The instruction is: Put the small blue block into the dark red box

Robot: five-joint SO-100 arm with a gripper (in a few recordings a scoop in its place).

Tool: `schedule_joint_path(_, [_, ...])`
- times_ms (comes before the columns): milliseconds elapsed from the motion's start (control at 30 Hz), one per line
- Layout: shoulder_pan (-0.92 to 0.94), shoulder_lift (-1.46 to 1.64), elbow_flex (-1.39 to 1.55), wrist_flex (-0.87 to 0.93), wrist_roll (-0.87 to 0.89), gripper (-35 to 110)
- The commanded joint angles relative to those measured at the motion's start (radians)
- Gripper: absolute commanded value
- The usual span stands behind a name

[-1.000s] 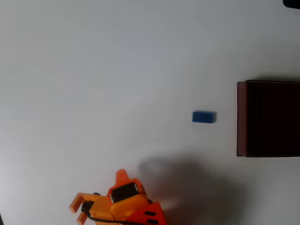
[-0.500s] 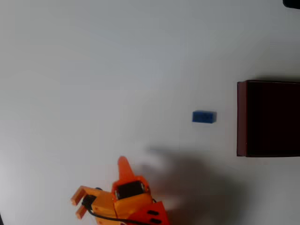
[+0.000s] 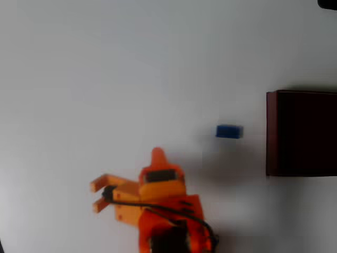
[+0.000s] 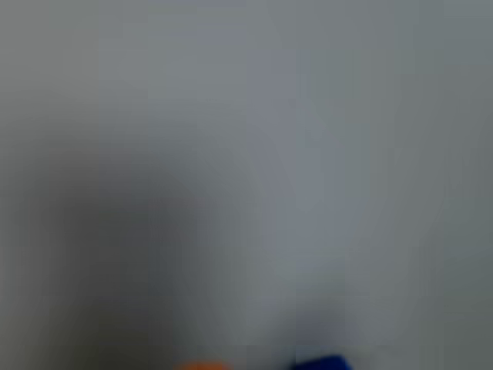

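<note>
One small blue block (image 3: 229, 132) lies flat on the white surface (image 3: 105, 79), just left of the dark red box (image 3: 271, 134) in the overhead view and apart from it. It looks rigid, light and smooth-sided, so it could skid or twist if pinched off-centre; taking it across its shorter width seems the safest hold. The orange gripper (image 3: 126, 184) sits well down-left of the block, its jaws spread and empty. The wrist view is too blurred to add much.
</note>
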Motion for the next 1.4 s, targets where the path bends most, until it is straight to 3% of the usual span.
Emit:
schedule_joint_path(0, [0.086,-0.112,-0.153,0.025,-0.075,20])
schedule_joint_path(467, [0.350,-0.535,-0.368,-0.094,-0.268,20])
schedule_joint_path(1367, [0.459,-0.894,-0.505,-0.187,-0.311,21])
